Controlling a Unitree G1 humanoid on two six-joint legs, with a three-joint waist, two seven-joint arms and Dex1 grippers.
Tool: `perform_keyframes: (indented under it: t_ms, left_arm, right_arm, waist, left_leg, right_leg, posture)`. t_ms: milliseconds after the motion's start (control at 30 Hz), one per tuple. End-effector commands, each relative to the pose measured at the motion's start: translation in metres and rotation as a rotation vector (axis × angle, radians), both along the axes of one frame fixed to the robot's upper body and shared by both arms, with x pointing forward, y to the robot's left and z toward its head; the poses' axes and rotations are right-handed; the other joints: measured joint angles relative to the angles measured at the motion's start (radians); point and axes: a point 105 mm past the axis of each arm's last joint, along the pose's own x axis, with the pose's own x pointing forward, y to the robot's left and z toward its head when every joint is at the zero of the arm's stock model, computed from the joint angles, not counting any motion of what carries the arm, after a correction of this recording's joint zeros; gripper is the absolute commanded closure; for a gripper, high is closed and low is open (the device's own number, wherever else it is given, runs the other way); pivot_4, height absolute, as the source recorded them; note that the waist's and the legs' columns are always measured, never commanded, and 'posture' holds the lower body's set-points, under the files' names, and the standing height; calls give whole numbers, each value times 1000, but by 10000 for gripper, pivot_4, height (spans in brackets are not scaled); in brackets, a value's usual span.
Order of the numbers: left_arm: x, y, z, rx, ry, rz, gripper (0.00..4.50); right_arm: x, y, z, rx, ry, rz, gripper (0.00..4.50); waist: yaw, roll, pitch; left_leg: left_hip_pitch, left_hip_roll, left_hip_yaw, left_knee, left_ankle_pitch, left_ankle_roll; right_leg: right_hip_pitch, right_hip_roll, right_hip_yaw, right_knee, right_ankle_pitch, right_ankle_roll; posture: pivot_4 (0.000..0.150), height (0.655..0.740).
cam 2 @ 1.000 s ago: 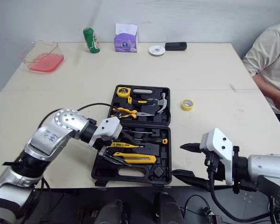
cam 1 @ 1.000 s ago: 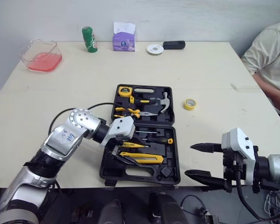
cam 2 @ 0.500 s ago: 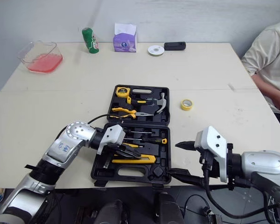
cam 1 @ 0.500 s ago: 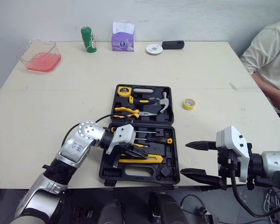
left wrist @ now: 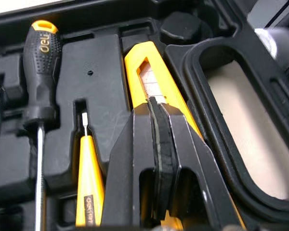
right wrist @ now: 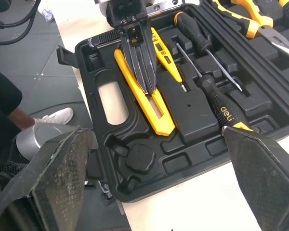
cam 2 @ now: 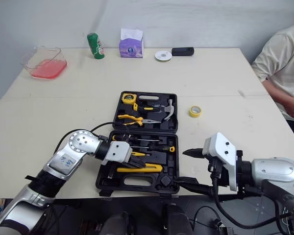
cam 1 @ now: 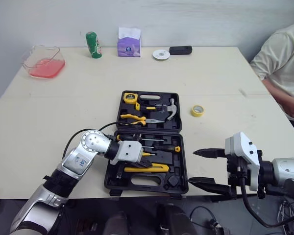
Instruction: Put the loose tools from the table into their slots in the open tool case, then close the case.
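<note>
The black case (cam 1: 152, 182) lies open in the middle of the picture, on the pale counter (cam 1: 63, 107). Its near half sits close to the counter's bottom edge.

The left tool (right wrist: 144, 82) is down inside the near half of the case. Its two black fingers are clenched tight together with nothing between them. They lie right over the yellow knife (cam 1: 147, 169), which sits in its slot. I cannot tell if they touch it. Just beside the knife is a thin yellow pen (left wrist: 89, 183), and next to that a black screwdriver (left wrist: 41, 72) with a yellow end.

The right tool (cam 1: 193, 167) is in the lower right of the picture, just beside the case's right side. Its fingers are spread wide apart and hold nothing.

The far half of the case holds yellow pliers (cam 1: 132, 117), a hammer (cam 1: 171, 107) and a tape measure (cam 1: 131, 96).

A small roll of yellow tape (cam 1: 199, 110) lies loose on the counter, right of the case.

Along the top of the counter stand a green can (cam 1: 93, 44), a purple pack (cam 1: 129, 41) and a clear tub (cam 1: 43, 62) with pink stuff in it. A person (cam 1: 281, 63) sits at the right edge.
</note>
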Motion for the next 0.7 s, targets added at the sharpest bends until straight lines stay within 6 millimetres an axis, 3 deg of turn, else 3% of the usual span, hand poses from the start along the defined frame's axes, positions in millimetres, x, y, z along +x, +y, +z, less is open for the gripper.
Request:
perform_keyframes:
  t_ms: [33,133,300,533,633,700]
  left_arm:
    - [-8,7,-33,16,154,57,44157]
    - [-7,3,-15,-112,198,59,44157]
    - [-10,7,-4,-164,207,25,44157]
    - [-7,7,-2,-156,177,33,44157]
    - [-9,5,16,-185,204,25,44157]
    - [-14,8,16,-130,223,2,44157]
  right_arm:
    - [-1,-1,2,-20,-10,7,0]
    - [0,-3,3,-22,-10,7,0]
    - [2,-2,3,-24,-11,15,0]
    - [3,-1,3,-23,-12,20,0]
    - [2,-1,3,-23,-11,19,0]
    - [1,0,2,-24,-10,19,0]
  waist:
    - [0,1,-1]
    - [-3,3,-3]
    - [-4,3,-3]
    - [-1,3,-2]
    - [-1,2,-2]
    - [-1,2,-2]
  left_leg:
    - [6,0,0,-2,-2,1]
    - [10,1,0,-3,-7,7]
    - [9,1,1,-3,-5,1]
    - [9,0,0,-1,-5,2]
    - [8,1,0,-1,-5,2]
    - [8,1,0,-1,-5,2]
  right_leg:
    - [6,0,0,-2,0,0]
    - [11,0,0,-3,-1,-1]
    - [8,0,0,-2,-2,-1]
    - [8,0,0,-2,-2,-1]
    - [8,0,0,-3,-2,-1]
    - [8,0,0,-3,-2,-1]
  posture:
    - [1500,7400]
    - [1500,7400]
    - [1500,7400]
    - [1500,7400]
    - [1500,7400]
    - [1500,7400]
